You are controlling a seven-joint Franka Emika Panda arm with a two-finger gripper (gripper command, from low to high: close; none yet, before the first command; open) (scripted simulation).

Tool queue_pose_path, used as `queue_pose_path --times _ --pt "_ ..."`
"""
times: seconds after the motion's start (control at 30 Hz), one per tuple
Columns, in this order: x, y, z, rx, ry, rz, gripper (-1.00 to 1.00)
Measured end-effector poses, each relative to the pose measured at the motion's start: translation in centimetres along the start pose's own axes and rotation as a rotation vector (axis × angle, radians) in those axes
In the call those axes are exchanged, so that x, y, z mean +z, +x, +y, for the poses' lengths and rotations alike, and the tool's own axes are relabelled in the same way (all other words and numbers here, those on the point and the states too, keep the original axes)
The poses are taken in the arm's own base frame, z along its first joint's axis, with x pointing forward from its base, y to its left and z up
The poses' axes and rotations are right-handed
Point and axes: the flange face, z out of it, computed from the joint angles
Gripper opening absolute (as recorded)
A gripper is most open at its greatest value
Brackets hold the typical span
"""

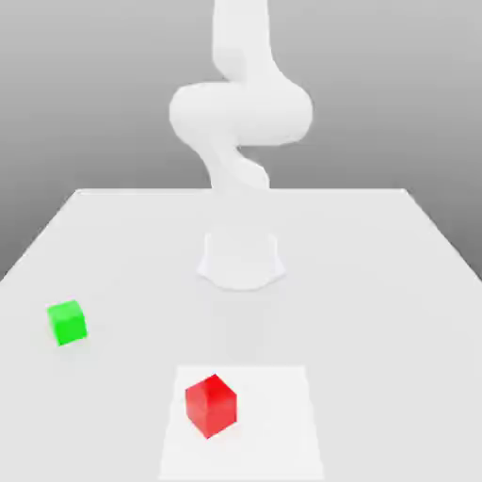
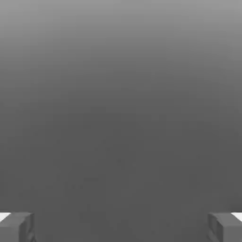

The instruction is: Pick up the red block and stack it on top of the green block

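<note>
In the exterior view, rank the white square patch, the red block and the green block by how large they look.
1. White square patch, clearly largest.
2. Red block.
3. Green block.
The red block sits nearer the camera, so the blocks' true sizes may well match.

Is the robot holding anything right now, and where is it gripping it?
Nothing. The gripper is open with only bare space between its fingers; the red block and green block sit on the table.
</note>
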Motion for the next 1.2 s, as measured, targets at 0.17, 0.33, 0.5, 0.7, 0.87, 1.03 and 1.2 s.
queue_pose_path --times 0.17,0.33,0.5,0.7,0.87,1.03,1.2 --pt "11.7 -1.7 3.0 -0.143 -0.099 -0.144 0.00" --pt "21.6 -5.4 7.4 -0.280 -0.181 -0.293 0.00" --pt "29.4 -10.5 13.1 -0.413 -0.248 -0.451 0.00" --pt "35.7 -17.6 20.7 -0.557 -0.306 -0.637 0.00" --pt "39.8 -20.6 23.5 -0.573 -0.311 -0.656 0.00" --pt "40.4 -21.1 23.9 -0.573 -0.311 -0.658 -1.00" --pt "39.4 -20.4 23.3 -0.573 -0.311 -0.658 -1.00"
